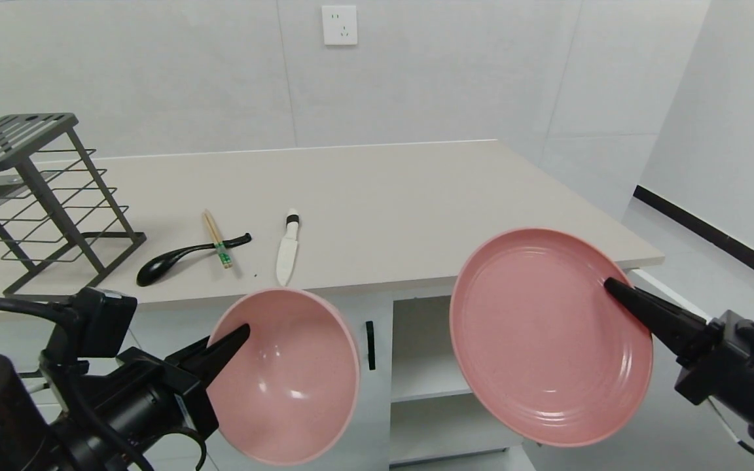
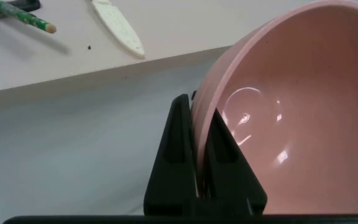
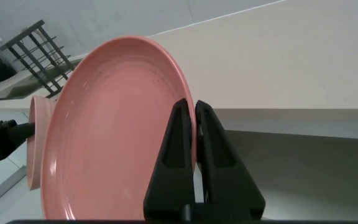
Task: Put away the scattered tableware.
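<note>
My left gripper (image 1: 241, 332) is shut on the rim of a pink bowl (image 1: 292, 379), held tilted on edge in front of the counter's near edge; its fingers (image 2: 185, 134) pinch the bowl (image 2: 291, 118) wall. My right gripper (image 1: 612, 286) is shut on the rim of a pink plate (image 1: 540, 333), also held tilted, off the counter's front right. The plate (image 3: 110, 124) stands between the right fingers (image 3: 182, 124). On the counter lie a black spoon (image 1: 177, 256), chopsticks (image 1: 217, 238) across its handle, and a white knife (image 1: 287, 249).
A dark wire dish rack (image 1: 36, 190) stands at the counter's (image 1: 416, 196) left end. Below the counter's front edge is an open white cabinet with shelves (image 1: 426, 386). A wall socket (image 1: 340, 25) sits on the back wall.
</note>
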Available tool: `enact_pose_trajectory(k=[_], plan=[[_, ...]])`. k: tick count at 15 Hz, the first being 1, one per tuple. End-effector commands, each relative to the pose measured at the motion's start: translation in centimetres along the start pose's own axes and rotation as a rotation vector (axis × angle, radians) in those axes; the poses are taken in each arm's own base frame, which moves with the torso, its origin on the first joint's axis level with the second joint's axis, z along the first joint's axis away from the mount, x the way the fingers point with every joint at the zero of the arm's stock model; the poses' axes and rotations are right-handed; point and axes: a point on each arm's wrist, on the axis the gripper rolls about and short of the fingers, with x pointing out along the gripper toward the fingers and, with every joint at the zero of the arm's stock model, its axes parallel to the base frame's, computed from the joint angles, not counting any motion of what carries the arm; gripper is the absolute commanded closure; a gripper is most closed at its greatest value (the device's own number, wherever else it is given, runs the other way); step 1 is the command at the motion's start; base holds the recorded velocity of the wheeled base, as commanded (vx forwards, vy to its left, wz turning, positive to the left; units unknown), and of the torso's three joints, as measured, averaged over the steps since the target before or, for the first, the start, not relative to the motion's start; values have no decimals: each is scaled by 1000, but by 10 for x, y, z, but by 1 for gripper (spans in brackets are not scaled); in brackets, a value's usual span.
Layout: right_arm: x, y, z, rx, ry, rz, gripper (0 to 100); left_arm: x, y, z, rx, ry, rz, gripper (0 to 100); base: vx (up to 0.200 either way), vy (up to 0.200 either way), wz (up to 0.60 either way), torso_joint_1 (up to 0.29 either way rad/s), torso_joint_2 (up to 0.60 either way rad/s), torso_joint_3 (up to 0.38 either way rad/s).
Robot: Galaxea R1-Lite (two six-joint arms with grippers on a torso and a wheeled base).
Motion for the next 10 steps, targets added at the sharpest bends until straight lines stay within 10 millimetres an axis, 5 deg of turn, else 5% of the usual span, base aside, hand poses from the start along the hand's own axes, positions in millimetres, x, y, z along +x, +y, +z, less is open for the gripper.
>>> enact_pose_trajectory(k=[1, 4, 6, 10], plan=[[0, 0, 0, 0, 1, 0, 100, -1, 0, -2, 0, 6, -1, 100, 0, 0, 0, 0, 0, 0], [0, 0, 0, 0, 1, 0, 100, -1, -1, 0, -3, -20, -9, 100, -200, 0, 0, 4, 2, -1], [0, 0, 0, 0, 1, 0, 100, -1, -1, 0, -2, -19, -8, 100, -200, -200, 0, 7, 3, 2], [0, 0, 0, 0, 1, 0, 100, 1, 0, -3, 3, -1, -4, 100, 0, 0, 0, 0, 0, 0]])
